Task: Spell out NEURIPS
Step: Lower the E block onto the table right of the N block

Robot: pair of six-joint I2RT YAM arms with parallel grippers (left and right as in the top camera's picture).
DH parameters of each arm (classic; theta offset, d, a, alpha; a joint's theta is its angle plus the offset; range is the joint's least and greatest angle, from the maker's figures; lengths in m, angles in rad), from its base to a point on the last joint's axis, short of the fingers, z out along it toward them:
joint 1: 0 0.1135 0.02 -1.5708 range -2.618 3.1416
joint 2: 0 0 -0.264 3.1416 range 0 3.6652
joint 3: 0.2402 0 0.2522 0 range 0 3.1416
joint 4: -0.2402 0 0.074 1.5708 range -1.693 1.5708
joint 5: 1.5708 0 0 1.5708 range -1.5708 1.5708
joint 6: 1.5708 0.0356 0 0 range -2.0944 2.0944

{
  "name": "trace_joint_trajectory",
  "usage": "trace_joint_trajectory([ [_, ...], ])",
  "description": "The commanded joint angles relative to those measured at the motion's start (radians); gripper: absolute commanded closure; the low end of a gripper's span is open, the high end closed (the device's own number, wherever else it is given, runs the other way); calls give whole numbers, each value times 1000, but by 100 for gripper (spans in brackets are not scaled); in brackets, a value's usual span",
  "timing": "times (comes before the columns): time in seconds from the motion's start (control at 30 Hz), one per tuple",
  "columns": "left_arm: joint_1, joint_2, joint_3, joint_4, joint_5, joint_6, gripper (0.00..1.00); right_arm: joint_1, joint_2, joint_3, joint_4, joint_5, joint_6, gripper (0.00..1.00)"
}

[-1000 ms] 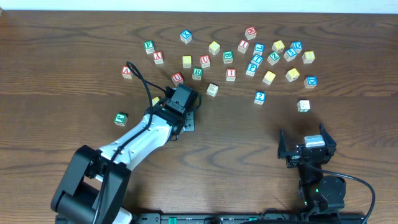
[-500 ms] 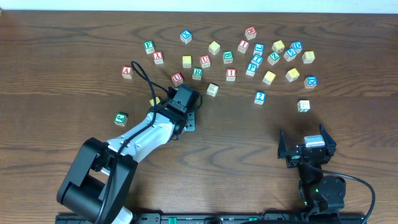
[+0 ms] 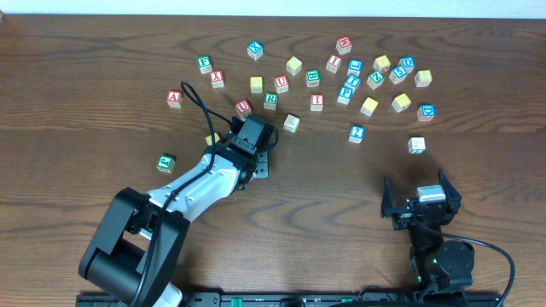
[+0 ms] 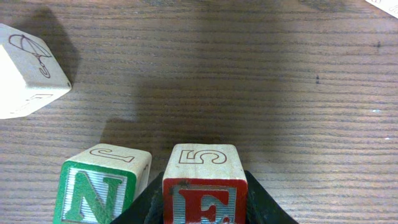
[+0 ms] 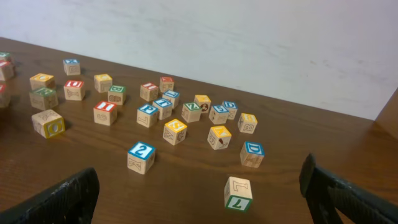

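Beside green N cube, L gripper clamps red E cube; R gripper gapes wide.

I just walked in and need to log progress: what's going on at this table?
The left arm's fingers are closed on a red E block, down at the table close beside a green N block, so the word is only starting. The right arm's fingers are wide open and empty near the front edge. The other letter blocks lie scattered across the far side.
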Motion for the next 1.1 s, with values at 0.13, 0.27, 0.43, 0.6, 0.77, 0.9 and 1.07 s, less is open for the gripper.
trace_joint_trajectory([
  [0.13,-2,13,-10,-3,-21,13,83,-9,-5,-2,-4,-1,-7,1],
  [0.27,-2,13,-10,-9,-21,13,83,-9,-5,-2,-4,-1,-7,1],
  [0.43,-2,13,-10,-12,-21,13,83,-9,-5,-2,-4,-1,-7,1],
  [0.6,-2,13,-10,-17,-21,13,83,-9,-5,-2,-4,-1,-7,1],
  [0.77,-2,13,-10,-23,-21,13,83,-9,-5,-2,-4,-1,-7,1],
  [0.9,-2,13,-10,-28,-21,13,83,-9,-5,-2,-4,-1,-7,1],
  [1.07,-2,13,-10,-27,-21,13,73,-9,-5,-2,-4,-1,-7,1],
])
